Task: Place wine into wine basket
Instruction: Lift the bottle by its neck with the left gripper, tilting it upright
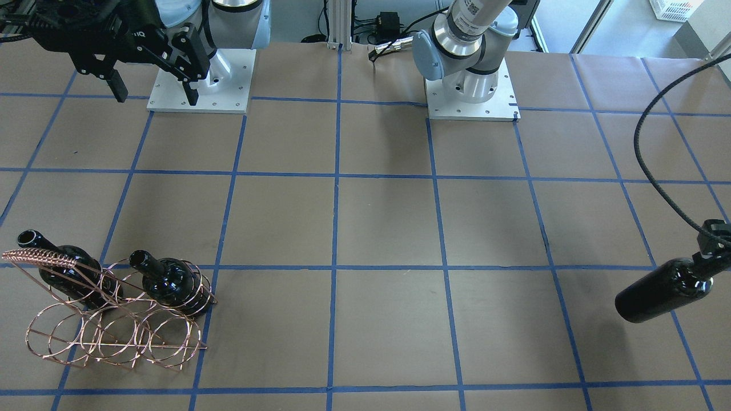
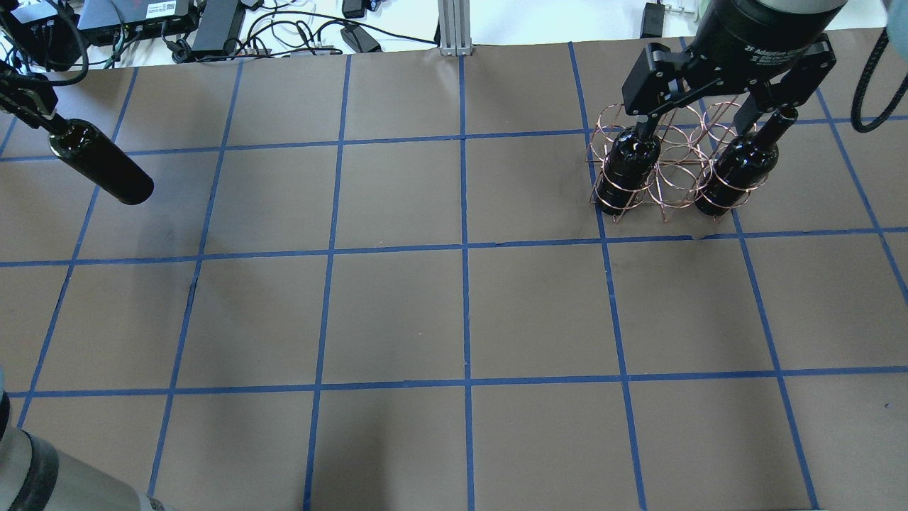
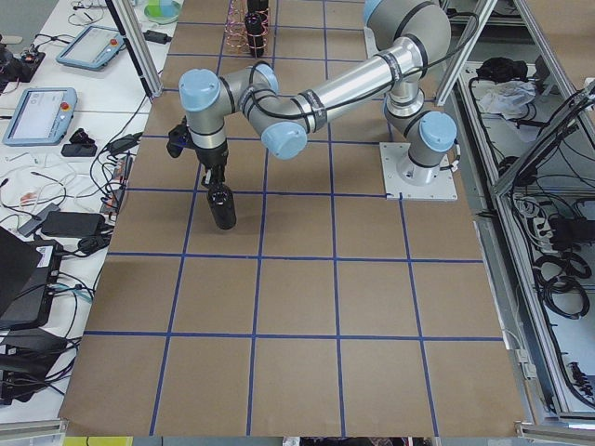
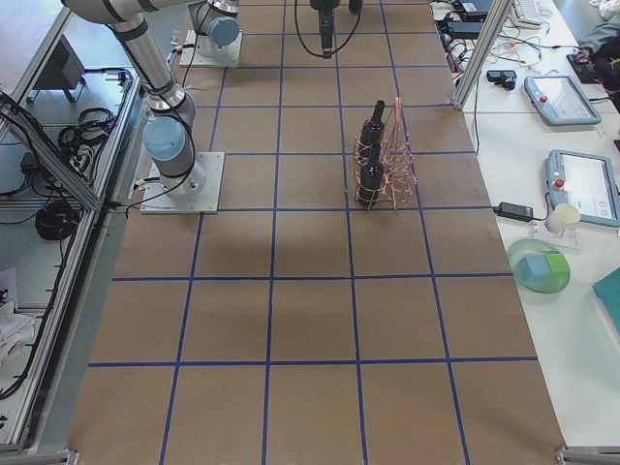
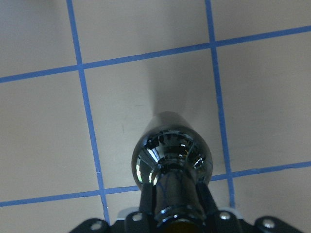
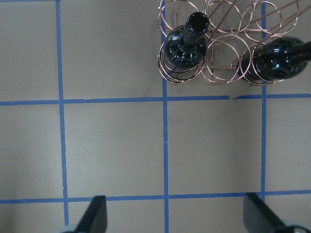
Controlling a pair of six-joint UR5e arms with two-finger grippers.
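My left gripper [image 2: 32,106] is shut on the neck of a glossy black wine bottle [image 2: 103,169], which hangs tilted above the table's left side [image 1: 662,292] [image 3: 221,206] [image 5: 171,162]. The copper wire wine basket [image 1: 45,258] [image 2: 675,153] [image 6: 212,40] stands on the right side. Two more dark bottles [image 2: 628,170] [image 2: 738,170] lean in its outer loops; the loops between them hold no bottle. My right gripper [image 2: 700,119] [image 1: 155,96] [image 6: 176,216] is open, raised well above the basket, with nothing between its fingers.
The brown table is marked with a blue tape grid. Both arm bases [image 1: 200,85] [image 1: 471,85] are bolted at the robot's edge. A black cable [image 1: 657,142] loops down to the left wrist. Cables and power units [image 2: 213,21] lie beyond the far edge.
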